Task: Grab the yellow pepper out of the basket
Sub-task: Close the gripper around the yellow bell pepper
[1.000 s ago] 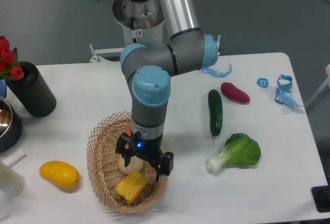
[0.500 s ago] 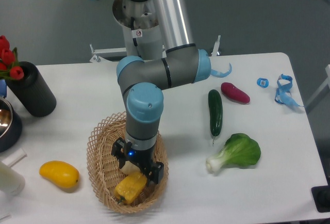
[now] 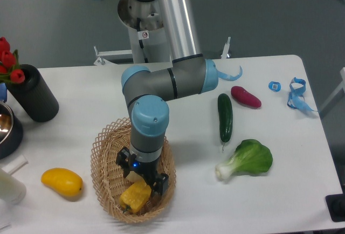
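The yellow pepper [image 3: 135,197] lies in the front part of the oval tan wicker basket [image 3: 102,158] at the table's front left. My gripper [image 3: 141,178] hangs straight down into the basket, right over the pepper's back end and touching or nearly touching it. Its fingers are in view and wide open. A pale item [image 3: 129,176] lies in the basket behind the pepper, mostly hidden by the gripper.
A yellow-orange mango-like fruit [image 3: 62,182] lies left of the basket. A cucumber [image 3: 225,117], a purple vegetable [image 3: 246,97] and a bok choy [image 3: 248,159] lie to the right. A black cylinder with red flowers [image 3: 31,96] and a dark bowl [image 3: 6,129] stand at the left.
The gripper has moved down and a little left, deeper into the basket, onto the yellow pepper. The pepper has not visibly moved.
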{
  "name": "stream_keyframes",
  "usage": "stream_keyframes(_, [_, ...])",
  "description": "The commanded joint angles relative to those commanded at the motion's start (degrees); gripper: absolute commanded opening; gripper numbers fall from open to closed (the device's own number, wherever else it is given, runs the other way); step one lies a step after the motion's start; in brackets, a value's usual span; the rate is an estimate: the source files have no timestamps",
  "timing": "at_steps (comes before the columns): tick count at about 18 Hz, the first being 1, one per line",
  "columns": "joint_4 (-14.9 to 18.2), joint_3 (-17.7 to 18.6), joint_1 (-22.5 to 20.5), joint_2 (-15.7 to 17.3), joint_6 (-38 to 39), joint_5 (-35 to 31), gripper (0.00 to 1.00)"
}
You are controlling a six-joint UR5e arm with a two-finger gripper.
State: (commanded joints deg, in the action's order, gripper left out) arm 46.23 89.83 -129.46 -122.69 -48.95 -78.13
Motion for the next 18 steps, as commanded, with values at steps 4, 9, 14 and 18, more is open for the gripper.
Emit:
stream_keyframes(4, [0.0, -0.5, 0.2, -1.0, 0.0, 0.0, 1.00])
stream_keyframes(9, [-0.1, -0.7, 0.4, -1.7, -0.2, -0.2, 1.00])
stream_keyframes(14, [-0.2, -1.1, 0.8, -2.2, -0.2, -0.2, 1.00])
stream_keyframes(18, [-1.1, -1.0, 1.0, -2.6, -0.1, -0.3, 1.00])
